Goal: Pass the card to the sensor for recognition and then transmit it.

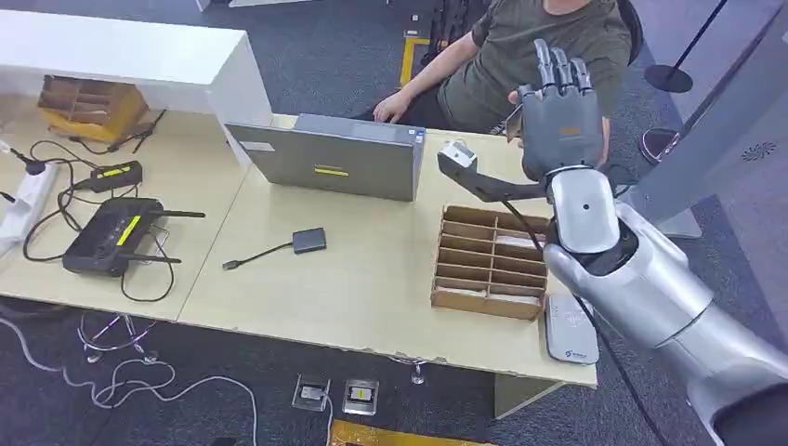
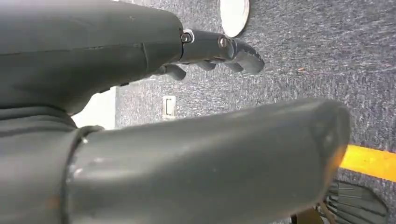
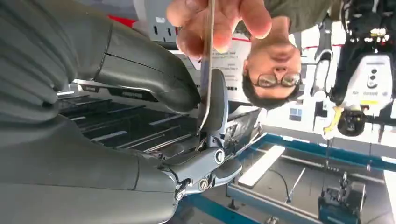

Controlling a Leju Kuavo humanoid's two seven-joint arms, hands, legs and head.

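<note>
**Handover of the card at the far side of the table**

Raising its right hand (image 1: 560, 116) above the far edge of the pale wooden table (image 1: 372, 279), the robot presents the thin, flat, light-coloured card (image 3: 206, 70) to the seated person in the olive shirt (image 1: 548, 46). In the right wrist view the card stands edge-on, pinched between the thick grey thumb and a darker finger (image 3: 215, 100). The person's hand (image 3: 219, 21) grips the card's other end, so both parties hold it. Judged from this, the transmit step is in hand and release has not yet occurred.

The flat grey card sensor (image 1: 570, 330) lies on the table's near edge, just beside the brown cardboard divider tray (image 1: 488, 260), well apart from the card. The tray's thin partitions form narrow slots, presumably sized to keep cards upright.

The left hand (image 2: 219, 51) hangs over dark carpet, fingers extended, holding nothing.
</note>
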